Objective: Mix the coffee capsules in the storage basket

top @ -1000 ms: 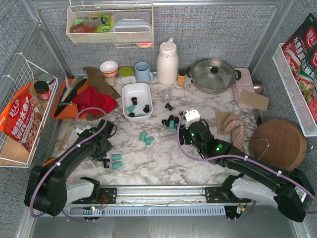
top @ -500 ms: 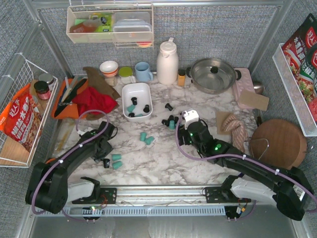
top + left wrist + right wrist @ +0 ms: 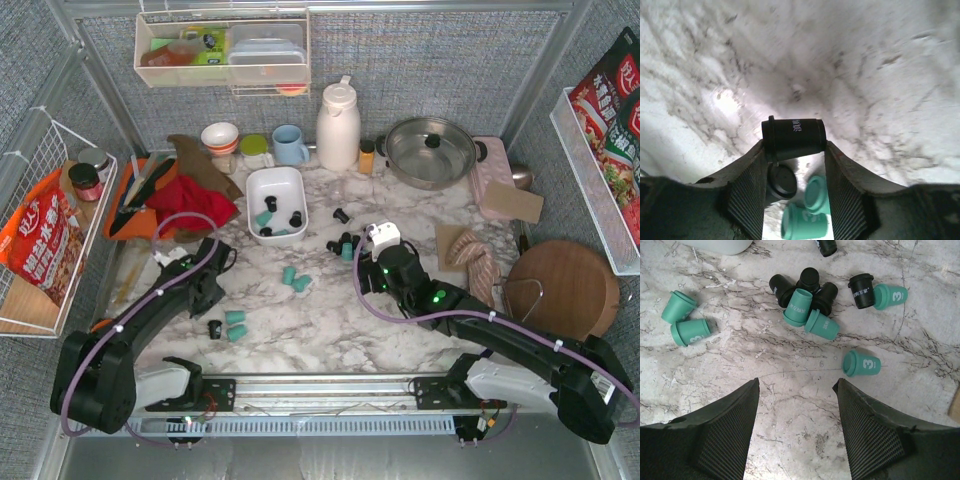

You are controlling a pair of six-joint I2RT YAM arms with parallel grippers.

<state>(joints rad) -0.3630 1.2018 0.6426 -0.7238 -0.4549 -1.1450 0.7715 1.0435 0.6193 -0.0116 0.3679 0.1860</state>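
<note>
**Black capsule held above the marble counter**

The left gripper (image 3: 795, 150) was closed on one black capsule (image 3: 792, 136). It lay sideways between the fingers, above the counter (image 3: 865, 75) and toward its left edge. Under it, a second dark capsule (image 3: 781, 181) and two teal capsules (image 3: 816, 194) lay on the marble. The right gripper (image 3: 796, 384) stood wide open and held nothing. It was near the middle of the counter, over a heap of capsules (image 3: 807, 295) in black and teal. The white basket (image 3: 285, 183) stood toward the far edge, left of the middle. A few mixed capsules (image 3: 266, 218) of both colours were inside it.
</note>
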